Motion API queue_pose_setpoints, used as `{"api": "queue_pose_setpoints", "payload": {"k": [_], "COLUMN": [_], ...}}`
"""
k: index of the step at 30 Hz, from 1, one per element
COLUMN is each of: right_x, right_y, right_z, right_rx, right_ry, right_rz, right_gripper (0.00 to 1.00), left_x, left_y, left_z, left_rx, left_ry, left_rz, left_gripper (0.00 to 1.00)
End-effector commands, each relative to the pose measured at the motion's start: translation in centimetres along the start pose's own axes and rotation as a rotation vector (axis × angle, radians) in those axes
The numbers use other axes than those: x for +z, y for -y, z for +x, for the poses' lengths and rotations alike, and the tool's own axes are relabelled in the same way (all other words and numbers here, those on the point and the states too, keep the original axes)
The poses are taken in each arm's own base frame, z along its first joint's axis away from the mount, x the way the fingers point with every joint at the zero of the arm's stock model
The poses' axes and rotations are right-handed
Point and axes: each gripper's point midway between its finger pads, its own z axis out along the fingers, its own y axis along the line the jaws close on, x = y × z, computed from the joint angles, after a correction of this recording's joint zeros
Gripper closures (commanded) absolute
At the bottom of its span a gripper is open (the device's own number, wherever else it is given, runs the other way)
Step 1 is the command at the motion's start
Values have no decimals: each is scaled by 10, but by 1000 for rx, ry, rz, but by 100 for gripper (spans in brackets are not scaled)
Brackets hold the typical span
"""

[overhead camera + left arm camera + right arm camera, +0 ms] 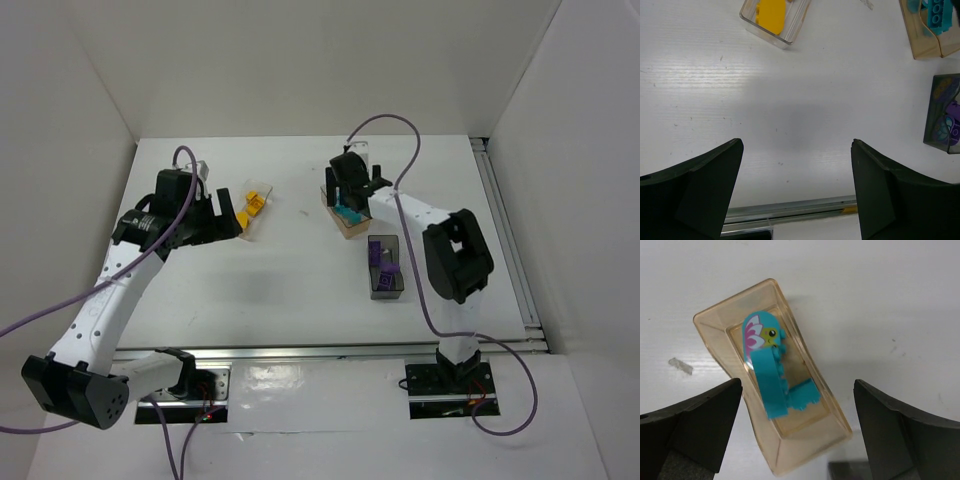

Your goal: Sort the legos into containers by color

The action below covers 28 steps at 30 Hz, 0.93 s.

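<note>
Three tubs, one colour in each? — Mia

As far as the views show, yes. In the top view the clear tub (256, 213), at ten o'clock from the table's (300, 280) middle, holds the yellow bricks (255, 204). The tan tub (715, 327), at one o'clock, holds the teal bricks (774, 385). The smoky grey tub (388, 285), at four o'clock, holds the purple bricks (379, 255). I see no brick lying loose.

And the arms? — Mia

Both empty. The right gripper (797, 390) hangs directly over the tan tub with its jaws spread wide. The left gripper (797, 145) is also spread, over bare table at eight o'clock from the clear tub.

What could go wrong? — Mia

The tubs look light. If the right arm drops or swings sideways, a finger could catch the tan rim, tip the tub and spill the teal bricks. It could also shove the tan tub into the grey tub, which sits near it at five o'clock.

Any lettering? — Mia

None legible. One rounded teal brick (760, 335) has a printed yellow face with pink-and-white petals.
</note>
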Motion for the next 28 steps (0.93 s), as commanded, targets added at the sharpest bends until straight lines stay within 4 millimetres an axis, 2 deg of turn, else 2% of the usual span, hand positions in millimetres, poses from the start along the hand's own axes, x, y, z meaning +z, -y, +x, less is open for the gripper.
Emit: {"api": "queue_pose_setpoints", "payload": {"k": [1, 3, 4, 7, 8, 9, 10, 11, 12, 13, 14, 16, 20, 28], "right_x": [-75, -96, -112, -127, -128, -131, -130, -138, -141, -147, -149, -154, -161, -166], "right_y": [30, 54, 81, 150, 188, 207, 219, 247, 257, 259, 266, 267, 268, 272], "right_z": [-71, -65, -60, -26, -8, 2, 23, 26, 33, 44, 47, 49, 44, 36], "right_rx": [181, 220, 250, 340, 395, 428, 442, 515, 537, 560, 586, 600, 624, 616], "right_ry": [226, 234, 249, 170, 113, 88, 32, 44, 37, 27, 30, 47, 97, 136], "right_rz": [46, 115, 174, 318, 403, 439, 444, 483, 493, 471, 471, 455, 430, 437], "right_gripper": [0, 0, 0, 0, 0, 0, 0, 0, 0, 0, 0, 0, 0, 0], "left_x": [-2, 1, 1, 5, 5, 5, 5, 5, 4, 5, 2, 0, -7, -7], "left_y": [3, 2, 4, -9, -10, -14, -12, -9, -7, -5, -3, -1, 6, 8], "left_z": [-5, -2, -3, -1, -2, 0, 1, 2, 2, 0, 0, -4, -12, -14], "left_rx": [-2, -1, -1, 8, 8, 2, 2, 1, -8, -8, -8, -8, -8, -8], "left_ry": [14, 4, 9, 16, 19, 12, 6, 1, -3, 3, 10, 20, 41, 46], "left_rz": [19, 15, 27, -38, -47, -57, -44, -30, -21, -9, 4, 8, 37, 49], "left_gripper": [5, 5, 5, 5, 5, 5, 5, 5, 5, 5, 5, 5, 5, 5]}}
